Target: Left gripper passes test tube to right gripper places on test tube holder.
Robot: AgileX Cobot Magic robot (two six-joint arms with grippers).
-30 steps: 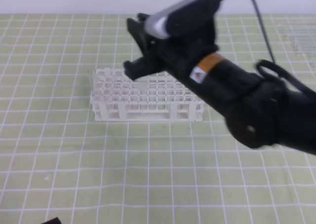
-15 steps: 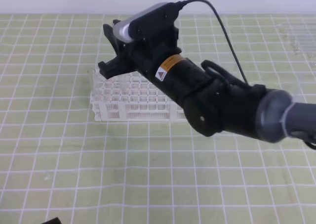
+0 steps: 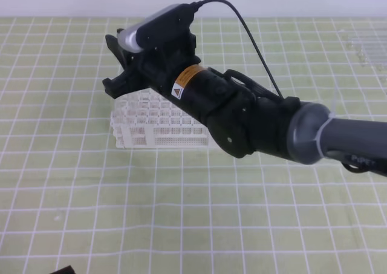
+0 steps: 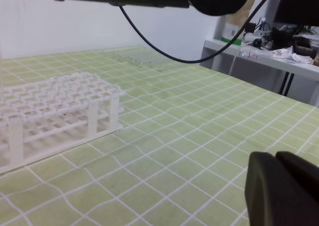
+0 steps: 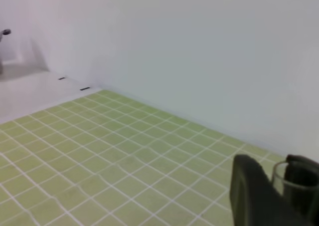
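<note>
Your right gripper (image 3: 115, 62) hangs over the holder's (image 3: 158, 126) left end; jaws part-closed on the tube (image 5: 294, 182), clamped between them; left gripper (image 4: 281, 188) jaws closed, empty, low over bench (image 3: 181, 225).

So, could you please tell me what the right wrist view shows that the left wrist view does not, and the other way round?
Only the right wrist view shows the right end effector closed on the clear test tube, whose rim sits between its black fingers, with a white wall behind.

Only the left wrist view shows the white test tube holder, the shut left end effector, a black cable overhead and a cluttered bench at the far right.

Both show the green gridded mat.
</note>
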